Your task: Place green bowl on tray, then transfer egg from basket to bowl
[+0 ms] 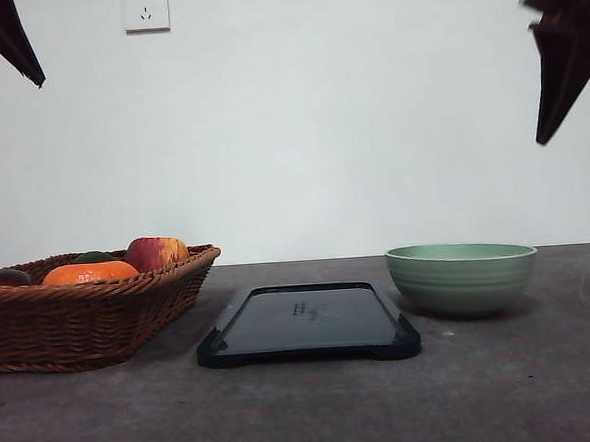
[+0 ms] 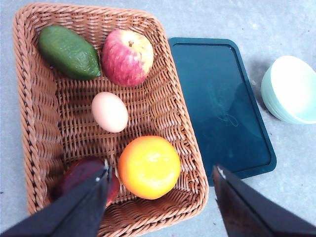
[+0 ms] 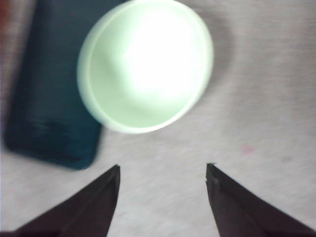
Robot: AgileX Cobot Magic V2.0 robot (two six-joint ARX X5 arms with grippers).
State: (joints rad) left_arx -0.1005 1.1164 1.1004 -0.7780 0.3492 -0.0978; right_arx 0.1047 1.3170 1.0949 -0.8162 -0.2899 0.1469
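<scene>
- Sage-green bowl (image 1: 462, 277) sat on the bench just right of the empty tray (image 1: 306, 322), so step one wasn't done.
- Egg (image 2: 109, 112) lay in the basket (image 2: 29, 113).
- Both end effectors, left (image 2: 160, 185) and right (image 3: 163, 183), hung released, grasping nothing.

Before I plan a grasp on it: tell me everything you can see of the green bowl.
The green bowl is a round, pale sage-green bowl, ceramic by its look, with faint horizontal ridges outside and a lighter rim. It stands upright and empty on the grey table, close beside the dark tray on the robot's right, not on it. Nothing but the table touches it. The open right gripper hangs above it.
</scene>
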